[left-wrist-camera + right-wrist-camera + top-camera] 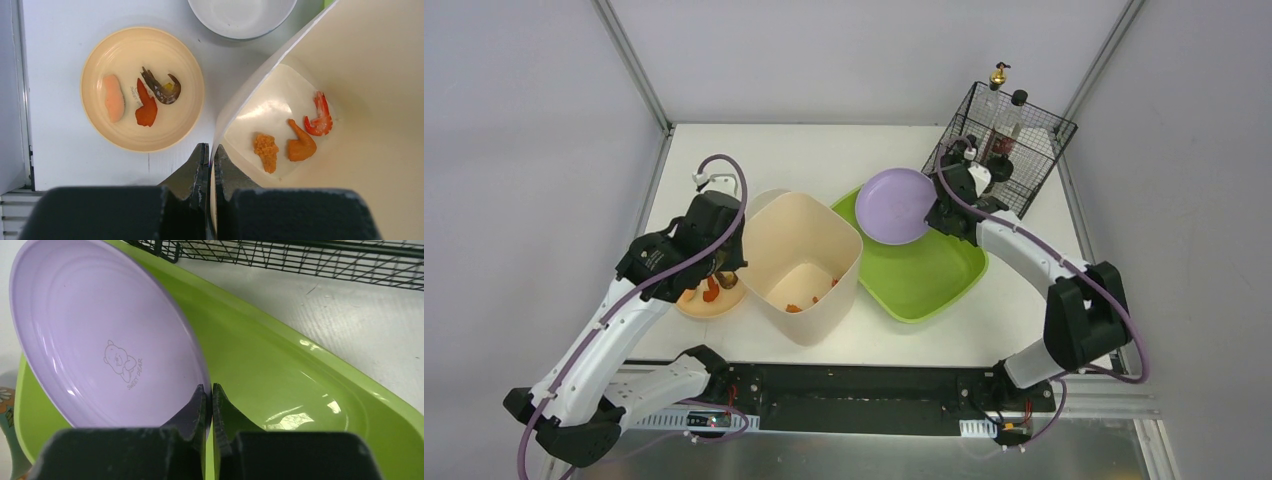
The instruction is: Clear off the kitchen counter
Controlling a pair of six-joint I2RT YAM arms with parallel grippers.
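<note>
The white kitchen counter [824,150] carries a cream bin [804,262], a green tray [924,275] and a small cream plate [142,89]. On that plate lie a salmon piece, a dark shrimp and an orange piece. My left gripper [210,150] is shut on the bin's left rim [250,85], one finger inside the wall and one outside. Inside the bin [350,100] lie a fried nugget, a chicken wing and a red shrimp. My right gripper [210,387] is shut on the rim of a lilac plate [100,330], held tilted over the tray's back left part [300,380].
A black wire basket [1004,145] with bottles stands at the back right, just behind my right gripper [936,215]. A pale bowl [240,17] sits beyond the small plate, close to the bin. Grey metal framing edges the counter.
</note>
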